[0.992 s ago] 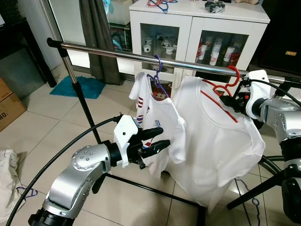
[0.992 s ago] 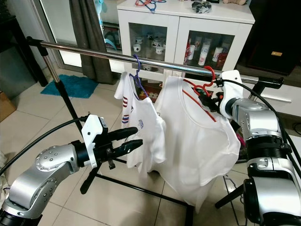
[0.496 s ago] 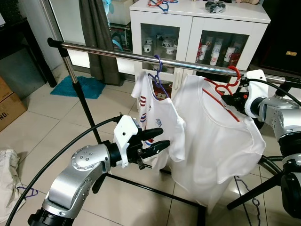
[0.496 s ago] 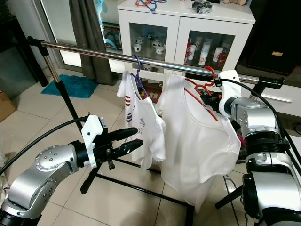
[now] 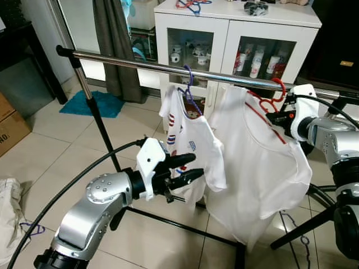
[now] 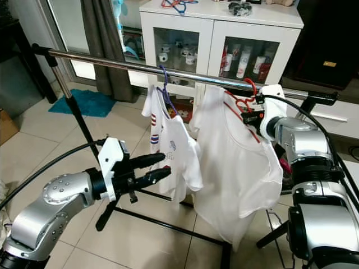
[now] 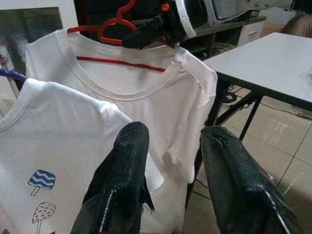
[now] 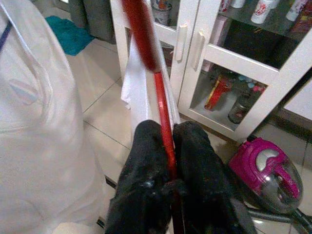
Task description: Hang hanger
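A chrome clothes rail [image 5: 140,63] crosses the room at chest height. The right hand [image 5: 279,116] is clamped on a red hanger [image 5: 268,103] that carries a large white T-shirt [image 5: 258,162]. The hanger's hook [image 5: 279,85] sits at the rail and appears to be over it, though whether it bears weight yet cannot be told. In the right wrist view the two black fingers [image 8: 146,161] pinch the red bar between them.

The left hand [image 5: 185,171] floats lower, fingers spread wide and holding nothing, just in front of a smaller printed T-shirt [image 5: 188,140] that already hangs from a purple hanger [image 5: 188,89].

The task looks nearly done: what is left seems to be settling the hook and letting go.

The floor is pale tile [image 5: 61,145]. Behind the rail stands a white glass-fronted cabinet [image 5: 235,33] with bottles inside, a dark curtain [image 5: 115,39] and a teal mat [image 5: 92,103]. A magenta vacuum cleaner [image 8: 268,173] lies on the floor.
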Robot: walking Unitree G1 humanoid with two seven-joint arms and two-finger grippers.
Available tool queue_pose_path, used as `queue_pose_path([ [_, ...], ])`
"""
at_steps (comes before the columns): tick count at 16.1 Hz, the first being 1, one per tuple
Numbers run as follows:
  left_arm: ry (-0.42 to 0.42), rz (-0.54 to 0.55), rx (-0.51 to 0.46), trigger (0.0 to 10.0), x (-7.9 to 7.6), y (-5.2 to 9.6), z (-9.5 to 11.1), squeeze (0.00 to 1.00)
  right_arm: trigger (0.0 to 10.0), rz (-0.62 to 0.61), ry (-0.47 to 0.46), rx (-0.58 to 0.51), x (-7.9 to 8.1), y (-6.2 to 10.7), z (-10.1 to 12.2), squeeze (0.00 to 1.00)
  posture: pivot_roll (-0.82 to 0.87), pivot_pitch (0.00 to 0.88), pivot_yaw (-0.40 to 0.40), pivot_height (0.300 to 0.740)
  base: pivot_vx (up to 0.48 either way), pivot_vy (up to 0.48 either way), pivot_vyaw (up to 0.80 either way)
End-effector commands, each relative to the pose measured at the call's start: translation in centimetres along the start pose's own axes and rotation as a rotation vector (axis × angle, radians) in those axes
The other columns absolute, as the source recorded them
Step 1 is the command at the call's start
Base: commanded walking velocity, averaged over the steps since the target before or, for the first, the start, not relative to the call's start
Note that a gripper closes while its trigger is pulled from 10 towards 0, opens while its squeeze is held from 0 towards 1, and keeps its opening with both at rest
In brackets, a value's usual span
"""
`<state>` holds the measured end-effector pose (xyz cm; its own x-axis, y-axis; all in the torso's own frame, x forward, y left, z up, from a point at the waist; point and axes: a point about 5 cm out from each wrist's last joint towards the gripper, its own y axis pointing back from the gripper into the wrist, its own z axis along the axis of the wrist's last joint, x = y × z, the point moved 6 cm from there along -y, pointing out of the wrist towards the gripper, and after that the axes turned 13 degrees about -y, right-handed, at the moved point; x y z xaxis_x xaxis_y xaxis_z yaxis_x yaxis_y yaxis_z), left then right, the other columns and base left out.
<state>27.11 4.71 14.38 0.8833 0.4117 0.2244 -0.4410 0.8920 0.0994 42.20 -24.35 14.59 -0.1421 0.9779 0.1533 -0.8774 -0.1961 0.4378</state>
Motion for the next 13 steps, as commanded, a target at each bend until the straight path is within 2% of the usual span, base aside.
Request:
queue_pose_path([
  [1,-0.006,-0.007,-0.007,10.0,-0.1,0.0,0.3,0.00,0.0,-0.003,-0.031,-0.032,0.1,0.1,0.8,0.00,0.08,0.000,0.030,0.740,0.000,0.000,0.00],
  [5,-0.004,-0.004,-0.008,10.0,-0.1,0.0,0.4,0.00,0.0,0.038,-0.050,-0.038,0.7,0.4,0.8,0.00,0.08,0.000,0.029,0.740,0.000,0.000,0.00],
  [6,-0.004,0.005,-0.009,10.0,0.0,0.0,0.4,0.00,0.0,0.059,-0.058,-0.092,1.0,0.9,1.7,0.00,0.08,0.000,0.028,0.740,0.000,0.000,0.00],
  [8,0.001,0.071,-0.002,10.0,0.8,0.0,0.2,0.00,0.0,0.043,-0.053,-0.158,0.8,1.8,2.8,0.00,0.08,0.000,0.020,0.740,0.000,0.000,0.00],
  [9,0.022,0.163,0.004,10.0,1.8,0.1,-0.2,0.00,0.0,0.041,-0.089,-0.224,0.9,3.1,3.5,0.00,0.08,0.000,0.016,0.740,0.000,0.000,0.00],
  [11,0.013,0.194,0.008,10.0,2.0,0.2,-0.3,0.00,0.0,0.047,-0.091,-0.235,1.1,3.8,3.5,0.00,0.07,0.000,0.017,0.740,0.000,0.000,0.00],
  [13,0.004,0.267,0.011,10.0,2.7,0.3,-0.3,0.00,0.0,0.063,-0.070,-0.239,2.0,5.0,2.7,0.00,0.07,0.000,0.022,0.740,0.000,0.000,0.00],
])
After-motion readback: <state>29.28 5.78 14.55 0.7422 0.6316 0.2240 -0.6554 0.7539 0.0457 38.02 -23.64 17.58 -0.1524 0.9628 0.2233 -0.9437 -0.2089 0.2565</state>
